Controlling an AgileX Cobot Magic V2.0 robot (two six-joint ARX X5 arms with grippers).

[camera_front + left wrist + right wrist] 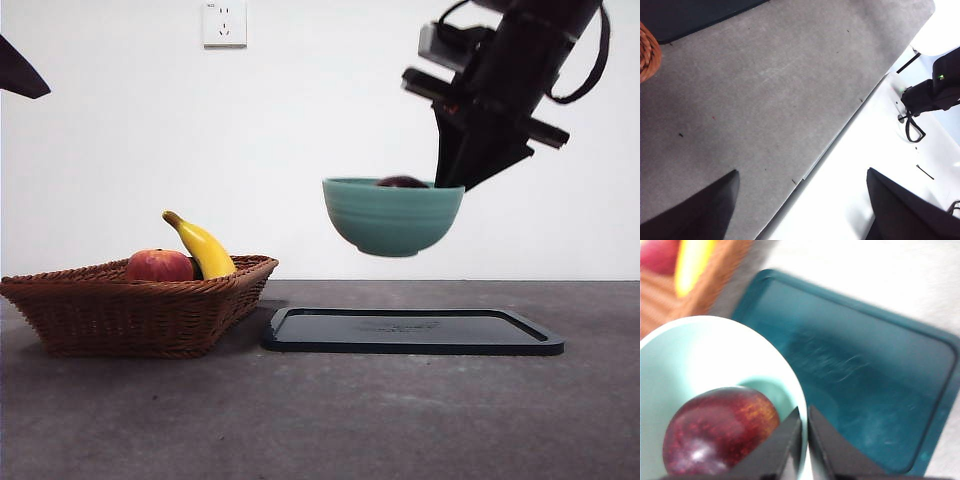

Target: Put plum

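We see the right claw point(452, 182) up in the air w/ a teal bowl point(393, 216) hanging from it, clear of the worktop point(320, 420). In the right wrist view its two jaws are pinched nearly together on the bowl's rim, one inside the wall and one outside, so it has the bowl by the edge.

The plum point(720, 430) sits inside that bowl, at the bottom, close against the inner jaw. Its skin is dark maroon w/ orange-red flecks and a glossy spot. From the front view we only catch its dark top point(402, 182) peeking over the rim.

Below the bowl lies a dark flat tray point(412, 331) on the worktop; bowl and tray are apart, not touching.

Beside the tray stands a wicker basket point(140, 310), just next to its edge. In it we see a red-orange round fruit point(158, 265) and a yellow banana point(202, 246) leaning up over the rim.

The left claw point(800, 210) waits off to the side above the worktop edge, jaws spread wide apart, holding nothing. In the front view it shows only as a black tip in a top corner.

On the wall behind we see a white socket point(224, 23).
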